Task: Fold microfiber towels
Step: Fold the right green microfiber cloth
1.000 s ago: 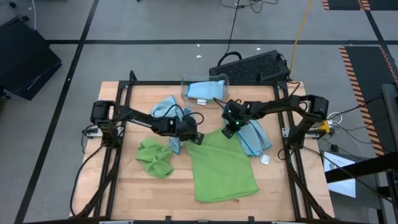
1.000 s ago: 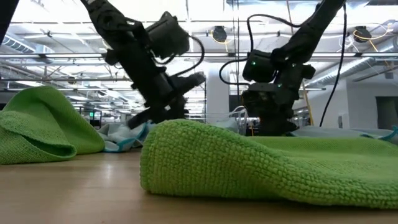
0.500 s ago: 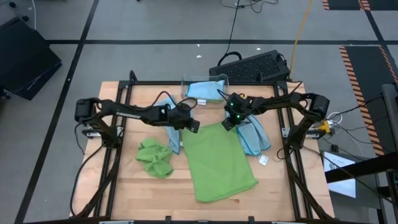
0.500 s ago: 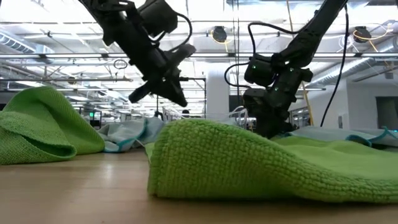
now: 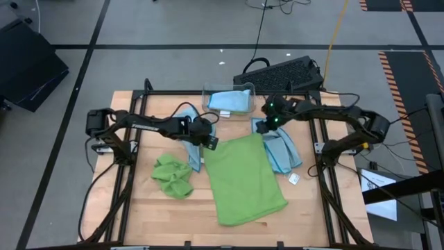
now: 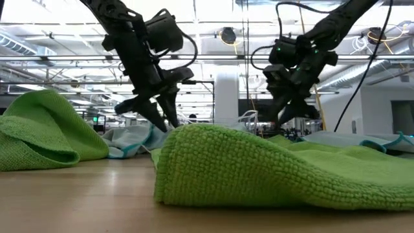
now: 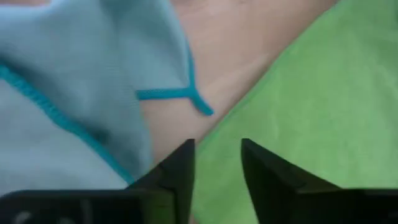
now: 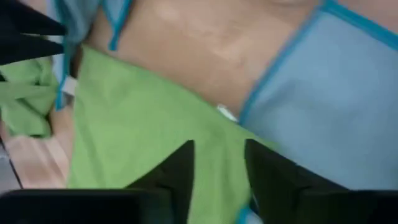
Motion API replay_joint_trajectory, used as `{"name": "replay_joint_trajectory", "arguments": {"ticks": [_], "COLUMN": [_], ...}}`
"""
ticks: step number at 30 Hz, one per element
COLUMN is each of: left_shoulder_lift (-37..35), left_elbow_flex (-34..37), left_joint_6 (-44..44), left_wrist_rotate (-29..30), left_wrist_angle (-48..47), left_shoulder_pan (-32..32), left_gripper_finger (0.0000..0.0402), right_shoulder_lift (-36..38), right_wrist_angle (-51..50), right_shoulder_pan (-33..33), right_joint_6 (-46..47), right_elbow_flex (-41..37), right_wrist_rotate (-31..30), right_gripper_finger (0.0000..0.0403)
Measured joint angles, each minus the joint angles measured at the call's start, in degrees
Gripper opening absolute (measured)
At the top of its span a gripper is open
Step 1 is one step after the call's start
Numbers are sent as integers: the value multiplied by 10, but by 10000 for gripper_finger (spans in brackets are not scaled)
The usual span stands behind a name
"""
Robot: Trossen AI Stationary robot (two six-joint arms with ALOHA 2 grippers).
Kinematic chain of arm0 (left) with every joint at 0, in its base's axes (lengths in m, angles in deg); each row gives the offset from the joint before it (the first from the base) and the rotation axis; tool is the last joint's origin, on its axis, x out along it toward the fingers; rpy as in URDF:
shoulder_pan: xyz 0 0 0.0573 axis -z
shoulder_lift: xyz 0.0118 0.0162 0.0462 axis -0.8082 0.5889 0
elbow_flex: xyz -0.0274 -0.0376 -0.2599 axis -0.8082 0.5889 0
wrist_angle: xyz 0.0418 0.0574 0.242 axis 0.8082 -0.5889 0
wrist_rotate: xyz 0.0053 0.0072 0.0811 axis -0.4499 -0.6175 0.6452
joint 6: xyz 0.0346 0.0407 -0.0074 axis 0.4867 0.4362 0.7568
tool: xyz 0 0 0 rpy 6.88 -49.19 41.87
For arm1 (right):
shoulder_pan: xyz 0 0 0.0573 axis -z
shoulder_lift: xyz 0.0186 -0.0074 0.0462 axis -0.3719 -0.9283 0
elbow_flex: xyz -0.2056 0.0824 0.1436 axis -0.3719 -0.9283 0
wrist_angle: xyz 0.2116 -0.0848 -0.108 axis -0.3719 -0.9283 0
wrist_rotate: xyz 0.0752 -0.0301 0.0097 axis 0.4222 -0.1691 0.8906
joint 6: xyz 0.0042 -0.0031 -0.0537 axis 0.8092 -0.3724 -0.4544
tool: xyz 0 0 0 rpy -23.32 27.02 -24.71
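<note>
A lime green microfiber towel (image 5: 244,177) lies spread flat on the table's middle. My left gripper (image 5: 210,143) hovers open above its far left corner (image 7: 311,93). My right gripper (image 5: 261,128) hovers open above its far right corner (image 8: 143,118). Neither has anything between its fingers. A second green towel (image 5: 172,175) lies crumpled at the left. One light blue towel (image 5: 187,125) lies bunched behind my left gripper, and another (image 5: 283,151) lies beside the flat towel's right edge.
A clear plastic bin (image 5: 229,99) with a light blue towel inside stands at the table's far edge. A black case with a handle lies on the floor beyond it. A small white tag (image 5: 295,178) lies right of the flat towel. Bare wood shows along the near edge.
Both grippers drew the green towel's far edge a little toward the table's far edge, then opened and let it go. The edge now lies flat. My left gripper has risen; my right gripper has risen and gone toward the far right.
</note>
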Motion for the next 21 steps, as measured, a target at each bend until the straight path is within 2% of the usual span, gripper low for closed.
{"name": "replay_joint_trajectory", "arguments": {"ticks": [4, 8, 15, 21], "left_shoulder_lift": [18, 32, 53, 50], "left_elbow_flex": [2, 4, 2, 2], "left_joint_6": [-12, -13, -33, -35], "left_wrist_rotate": [-12, -24, -51, -58], "left_wrist_angle": [-23, -27, -68, -74], "left_shoulder_pan": [-8, -16, -33, -45], "left_gripper_finger": [182, 196, 198, 198], "right_shoulder_lift": [-2, -28, -68, -76], "right_wrist_angle": [-11, -13, -7, -7], "right_shoulder_pan": [33, 55, 64, 64], "right_joint_6": [-8, -34, -80, -92], "right_elbow_flex": [0, 0, 0, 0], "right_wrist_rotate": [2, 33, 78, 89], "right_gripper_finger": [194, 218, 220, 195]}}
